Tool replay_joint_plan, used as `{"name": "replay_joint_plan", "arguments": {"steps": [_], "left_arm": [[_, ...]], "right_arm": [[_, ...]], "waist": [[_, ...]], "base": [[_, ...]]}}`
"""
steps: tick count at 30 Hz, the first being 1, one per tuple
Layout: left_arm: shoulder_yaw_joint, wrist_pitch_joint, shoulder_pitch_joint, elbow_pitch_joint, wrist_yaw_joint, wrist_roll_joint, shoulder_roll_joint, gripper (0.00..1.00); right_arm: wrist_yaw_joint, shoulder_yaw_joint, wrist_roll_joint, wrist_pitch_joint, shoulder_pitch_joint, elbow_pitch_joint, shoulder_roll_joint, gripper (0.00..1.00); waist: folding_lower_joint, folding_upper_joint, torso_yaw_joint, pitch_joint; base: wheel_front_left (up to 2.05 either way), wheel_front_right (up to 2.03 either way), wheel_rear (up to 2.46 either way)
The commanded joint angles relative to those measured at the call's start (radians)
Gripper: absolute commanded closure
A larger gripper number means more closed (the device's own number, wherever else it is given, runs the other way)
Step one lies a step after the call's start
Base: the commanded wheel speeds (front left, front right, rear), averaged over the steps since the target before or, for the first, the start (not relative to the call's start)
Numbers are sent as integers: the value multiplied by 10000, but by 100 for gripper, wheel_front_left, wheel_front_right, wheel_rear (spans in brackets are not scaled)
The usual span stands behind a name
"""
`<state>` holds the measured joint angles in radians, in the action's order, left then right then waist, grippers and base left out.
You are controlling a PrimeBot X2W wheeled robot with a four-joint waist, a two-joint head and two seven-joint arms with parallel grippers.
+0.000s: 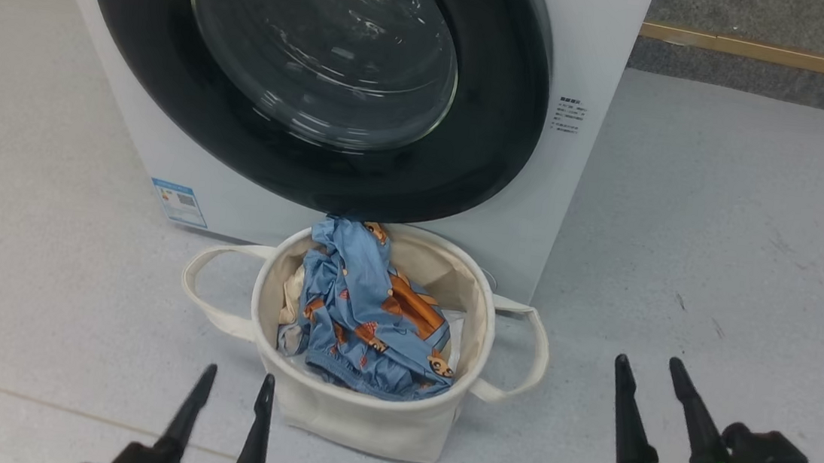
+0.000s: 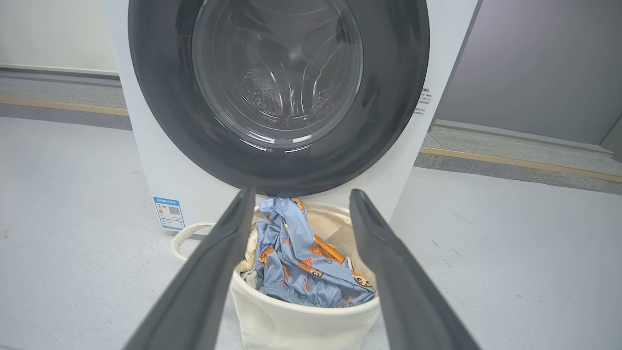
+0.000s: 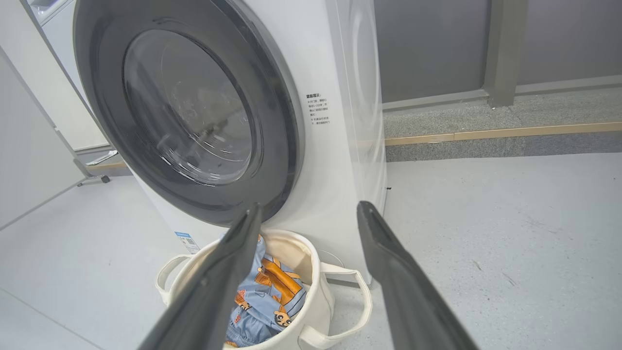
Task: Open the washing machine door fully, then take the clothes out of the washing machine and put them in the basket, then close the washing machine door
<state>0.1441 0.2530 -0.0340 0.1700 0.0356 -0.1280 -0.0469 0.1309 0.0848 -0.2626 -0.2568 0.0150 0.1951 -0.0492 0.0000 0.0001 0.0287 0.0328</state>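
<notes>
We see the washing machine door (image 1: 324,49) shut — clothes (image 1: 366,310) in the basket (image 1: 363,423). Our left end effector (image 1: 240,374) and right end effector (image 1: 647,360) gape empty.

Setting: indoor test or demonstration space, not a furnished home. Indicated by: washing machine (image 3: 335,160) set freestanding on bare grey floor (image 3: 486,218); plain grey wall panels (image 3: 427,43); wood-coloured strip (image 3: 510,132); white partition (image 3: 29,160) carried on a castor foot.
</notes>
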Motion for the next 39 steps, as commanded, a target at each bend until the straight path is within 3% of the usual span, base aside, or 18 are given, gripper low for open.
{"name": "replay_joint_plan", "arguments": {"steps": [1, 11, 16, 39], "left_arm": [[14, 0, 0, 2, 23, -3, -2, 100], [-46, -159, -74, 452, 98, -869, -30, 100], [-112, -277, -2, 483, 132, -1494, -63, 100], [-454, -840, 302, 570, 305, -4337, -173, 100]], "right_arm": [[0, 0, -3, 0, -1, -2, 0, 100], [0, -19, -807, 151, -73, 436, -40, 100], [0, -55, -1383, 265, -17, 459, -76, 100], [0, -280, -3982, 830, 178, 469, -184, 100]], "waist": [[0, -1, -1, 11], [23, -1, -17, -16], [1, -1, -28, -10], [0, -1, -81, -66]], "base": [[0, 0, 0], [0, 0, 0], [0, 0, 0], [0, 0, 0]]}}
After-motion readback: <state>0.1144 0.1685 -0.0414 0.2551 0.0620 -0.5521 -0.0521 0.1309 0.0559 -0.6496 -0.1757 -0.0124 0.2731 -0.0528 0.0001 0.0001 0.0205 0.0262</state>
